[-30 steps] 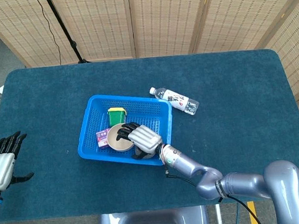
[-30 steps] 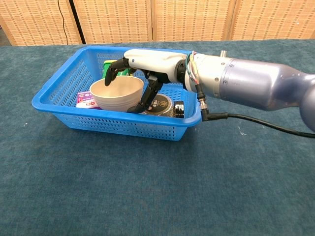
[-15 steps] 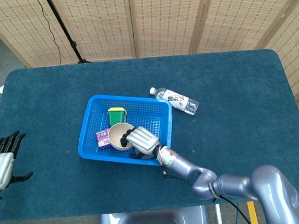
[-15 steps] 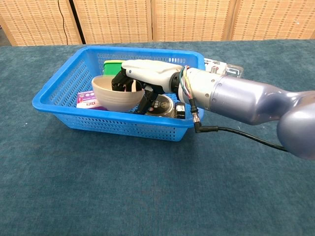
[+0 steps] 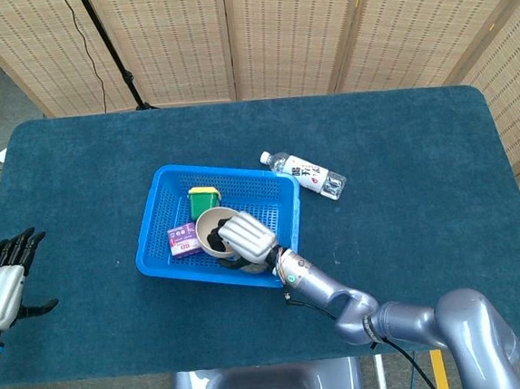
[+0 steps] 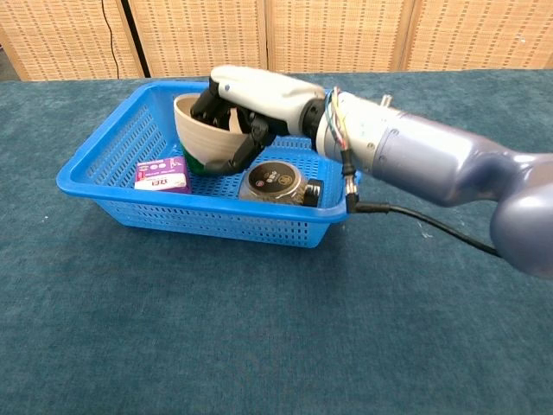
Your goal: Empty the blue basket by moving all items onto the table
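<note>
The blue basket [image 5: 153, 217] [image 6: 104, 169] stands mid-table. My right hand [image 5: 246, 237] [image 6: 255, 97] grips a cream bowl [image 5: 209, 228] [image 6: 200, 137] by its rim, fingers inside it, and holds it tilted above the basket floor. Left in the basket are a purple box [image 5: 184, 238] [image 6: 162, 175], a green container with a yellow lid [image 5: 203, 200] behind the bowl, and a clear round jar with a black lid under my wrist. My left hand [image 5: 2, 285] hovers open at the table's left edge, far from the basket.
A clear plastic bottle [image 5: 307, 175] lies on the blue cloth just right of the basket's far corner. Wicker screens stand behind the table. A black cable [image 6: 432, 226] trails from my right forearm.
My right hand slid its fingers into the bowl, closed on the rim, then lifted and tipped the bowl up off the basket floor. The left hand stayed put.
</note>
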Action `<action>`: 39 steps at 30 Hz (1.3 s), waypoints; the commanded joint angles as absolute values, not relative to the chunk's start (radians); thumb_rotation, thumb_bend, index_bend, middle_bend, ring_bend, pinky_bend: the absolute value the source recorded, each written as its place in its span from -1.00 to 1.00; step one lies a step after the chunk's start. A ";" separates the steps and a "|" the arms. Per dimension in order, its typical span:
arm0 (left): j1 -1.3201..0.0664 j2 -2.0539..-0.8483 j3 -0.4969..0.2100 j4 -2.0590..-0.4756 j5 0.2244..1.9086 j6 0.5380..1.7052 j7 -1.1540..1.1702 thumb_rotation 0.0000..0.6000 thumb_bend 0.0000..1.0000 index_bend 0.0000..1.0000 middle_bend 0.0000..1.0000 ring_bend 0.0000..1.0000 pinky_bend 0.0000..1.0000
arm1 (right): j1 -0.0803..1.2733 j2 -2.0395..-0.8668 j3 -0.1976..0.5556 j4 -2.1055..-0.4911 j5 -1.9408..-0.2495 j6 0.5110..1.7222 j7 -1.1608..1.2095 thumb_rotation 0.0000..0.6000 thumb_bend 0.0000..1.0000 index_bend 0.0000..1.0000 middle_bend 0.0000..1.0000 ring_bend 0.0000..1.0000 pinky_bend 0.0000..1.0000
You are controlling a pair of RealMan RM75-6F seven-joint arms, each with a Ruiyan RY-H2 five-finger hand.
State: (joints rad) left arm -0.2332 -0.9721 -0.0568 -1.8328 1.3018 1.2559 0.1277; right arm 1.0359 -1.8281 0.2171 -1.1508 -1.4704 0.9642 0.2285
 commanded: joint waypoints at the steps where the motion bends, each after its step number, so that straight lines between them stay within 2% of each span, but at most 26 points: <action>1: -0.231 -0.971 -0.052 -1.836 1.312 1.260 0.128 1.00 -0.89 -1.00 -1.00 -1.00 -1.00 | 1.022 -1.776 0.244 -1.218 -1.469 0.996 0.204 1.00 -0.30 0.29 0.20 0.01 0.26; 6: -0.225 -0.971 -0.046 -1.840 1.329 1.269 0.129 1.00 -0.89 -1.00 -1.00 -1.00 -1.00 | 0.997 -1.685 0.289 -1.312 -1.450 1.038 0.160 1.00 -0.28 0.29 0.20 0.01 0.26; 10: -0.223 -0.972 -0.041 -1.842 1.337 1.272 0.132 1.00 -0.89 -1.00 -1.00 -1.00 -1.00 | 0.956 -1.565 0.337 -1.364 -1.410 1.067 0.146 1.00 -0.27 0.29 0.20 0.01 0.26; 14: -0.222 -0.973 -0.037 -1.846 1.346 1.275 0.137 1.00 -0.89 -1.00 -1.00 -1.00 -1.00 | 0.911 -1.465 0.358 -1.337 -1.364 1.067 0.156 1.00 -0.27 0.29 0.20 0.01 0.26; 19: -0.226 -0.980 -0.037 -1.851 1.342 1.270 0.157 1.00 -0.88 -1.00 -1.00 -1.00 -1.00 | 0.845 -1.422 0.314 -1.209 -1.329 1.037 0.237 1.00 -0.27 0.28 0.20 0.01 0.26; 27: -0.222 -0.986 -0.034 -1.863 1.349 1.282 0.183 1.00 -0.89 -1.00 -1.00 -1.00 -1.00 | 0.780 -1.459 0.212 -0.976 -1.356 0.986 0.352 1.00 -0.26 0.28 0.20 0.01 0.26; 33: -0.223 -0.990 -0.034 -1.863 1.344 1.281 0.190 1.00 -0.88 -1.00 -1.00 -1.00 -1.00 | 0.754 -1.491 0.149 -0.896 -1.393 0.947 0.427 1.00 -0.26 0.20 0.13 -0.07 0.24; 36: -0.223 -0.991 -0.032 -1.864 1.344 1.279 0.194 1.00 -0.89 -1.00 -1.00 -1.00 -1.00 | 0.755 -1.488 0.110 -0.898 -1.446 0.938 0.492 1.00 -0.36 -0.03 -0.11 -0.34 0.01; 38: -0.223 -0.993 -0.032 -1.863 1.343 1.280 0.196 1.00 -0.89 -1.00 -1.00 -1.00 -1.00 | 0.763 -1.476 0.081 -0.903 -1.490 0.931 0.544 1.00 -0.67 -0.32 -0.43 -0.65 -0.37; 39: -0.223 -0.993 -0.032 -1.863 1.344 1.280 0.197 1.00 -0.89 -1.00 -1.00 -1.00 -1.00 | 0.767 -1.470 0.069 -0.910 -1.504 0.920 0.566 1.00 -0.78 -0.42 -0.55 -0.76 -0.49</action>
